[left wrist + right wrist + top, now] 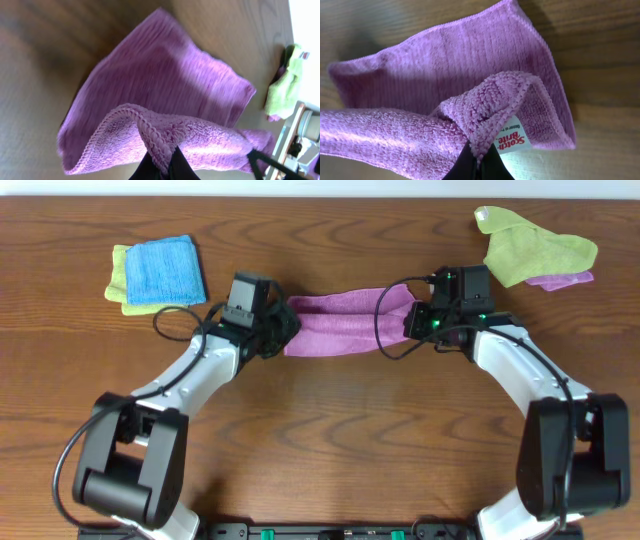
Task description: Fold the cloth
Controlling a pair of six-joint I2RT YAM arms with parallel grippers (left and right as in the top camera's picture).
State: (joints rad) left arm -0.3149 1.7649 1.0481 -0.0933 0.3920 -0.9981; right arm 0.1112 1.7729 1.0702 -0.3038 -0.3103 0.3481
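The purple-magenta cloth [345, 322] hangs as a narrow band between my two grippers at the middle of the table. My left gripper [282, 328] is shut on the cloth's left end; in the left wrist view the pinched edge [162, 152] bunches between the dark fingers and the rest of the cloth [160, 80] drapes below. My right gripper [412, 320] is shut on the right end. In the right wrist view the pinched corner [485, 135] carries a small white tag [512, 140], and the cloth [450, 65] lies folded beneath.
A bright blue cloth [163, 270] lies folded on a lime-green one at the back left. Another lime-green cloth [535, 245] is crumpled at the back right over a purple scrap [565, 280]. Black cables loop beside both wrists.
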